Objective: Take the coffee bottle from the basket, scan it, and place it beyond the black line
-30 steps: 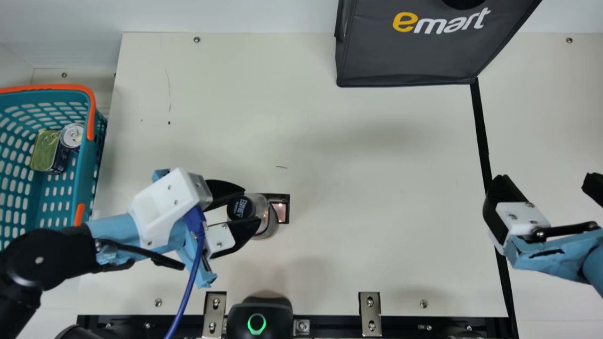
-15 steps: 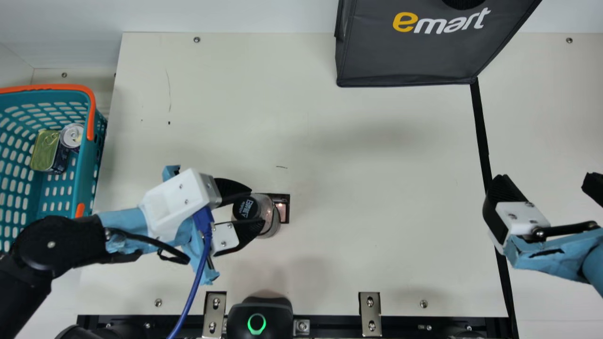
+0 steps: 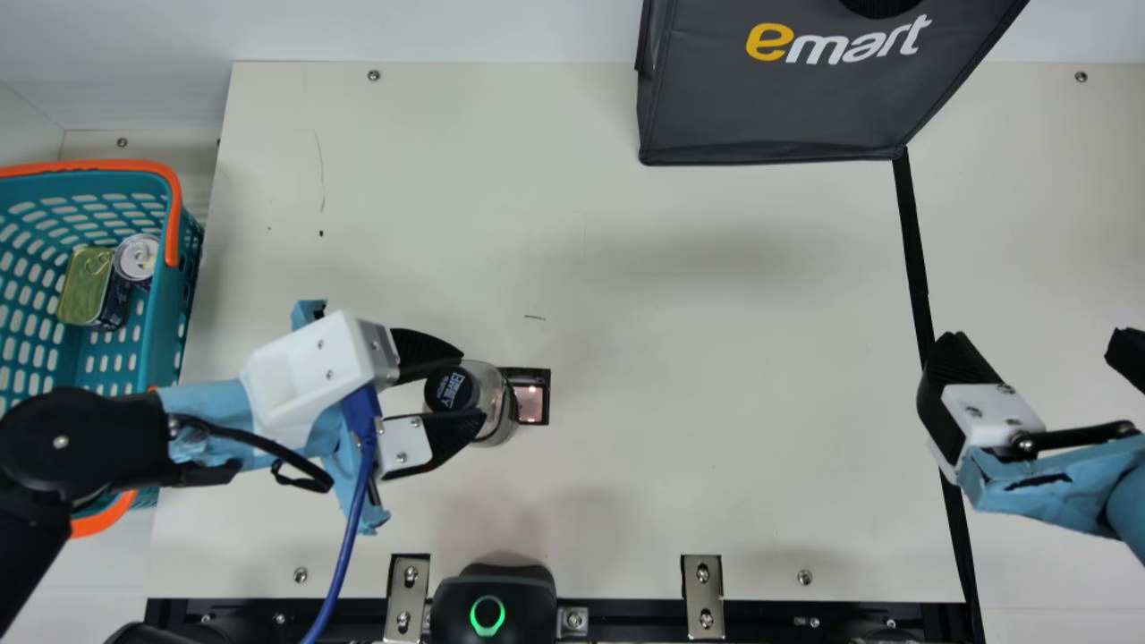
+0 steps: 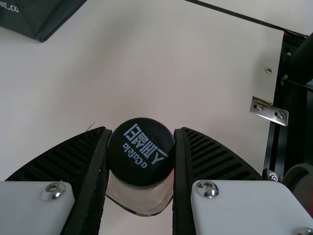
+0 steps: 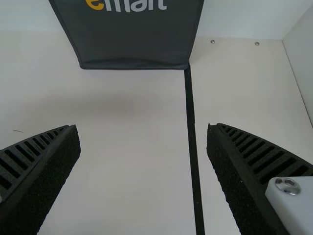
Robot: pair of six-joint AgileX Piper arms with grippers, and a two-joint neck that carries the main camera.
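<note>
Black left claw (image 3: pixel 472 390) holds the bottle (image 3: pixel 495 407) between its fingers; just past the tips lies a lit window (image 3: pixel 530 403), likely the scanner, so ease the bottle over slowly and turn it there, grip firm; the right claw (image 3: pixel 1042 336) stands wide

The cream tabletop (image 3: pixel 716 358) is lit brightly and evenly, with faint, soft-edged shadows cast across it, while small glints are thrown back by the screw (image 4: pixel 208 189) and metal bracket (image 3: pixel 702 597), pinkish spots are reflected in the glossy panel (image 3: pixel 530 404), and green light is given off by a ring (image 3: pixel 472 614).
</note>
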